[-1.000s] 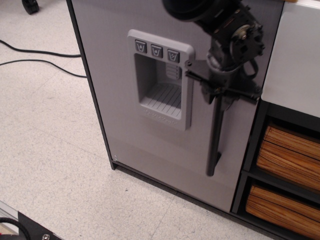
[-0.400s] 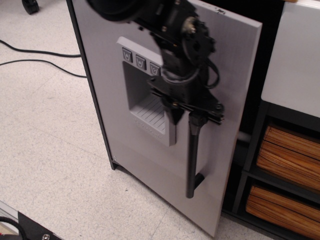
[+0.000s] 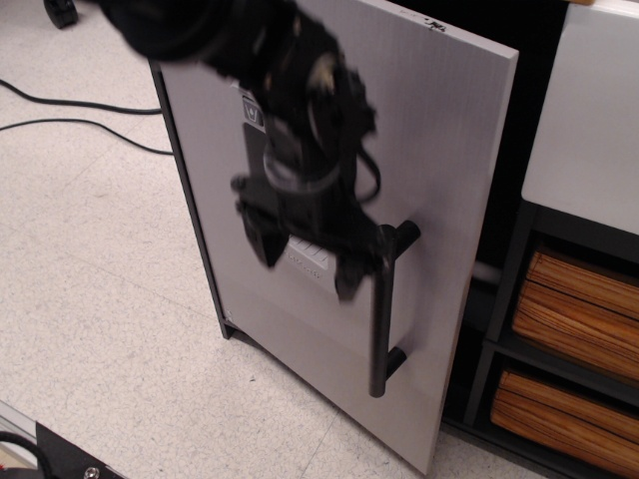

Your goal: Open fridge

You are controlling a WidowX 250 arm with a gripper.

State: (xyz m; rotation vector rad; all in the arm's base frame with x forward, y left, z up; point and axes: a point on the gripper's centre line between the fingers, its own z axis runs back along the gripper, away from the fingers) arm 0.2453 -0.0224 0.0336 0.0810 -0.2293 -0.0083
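The fridge door (image 3: pixel 439 150) is brushed light grey and stands partly open, its right edge swung out from the black frame, with the dark interior (image 3: pixel 496 225) showing in the gap. The vertical black bar handle (image 3: pixel 378 329) is free. My gripper (image 3: pixel 305 257) is blurred and sits just left of the handle's top, in front of the dispenser recess, which it mostly hides; one button (image 3: pixel 255 115) shows. Its two fingers (image 3: pixel 262 238) are spread apart and hold nothing.
A white panel (image 3: pixel 589 110) stands right of the fridge above two wood-coloured drawers (image 3: pixel 584 299). Black cables (image 3: pixel 70 108) run across the speckled floor at the left. A black object (image 3: pixel 60 454) sits at the bottom left corner.
The door has gone from shut to partly open. My gripper, earlier closed around the handle's top, has let go and moved left across the door.
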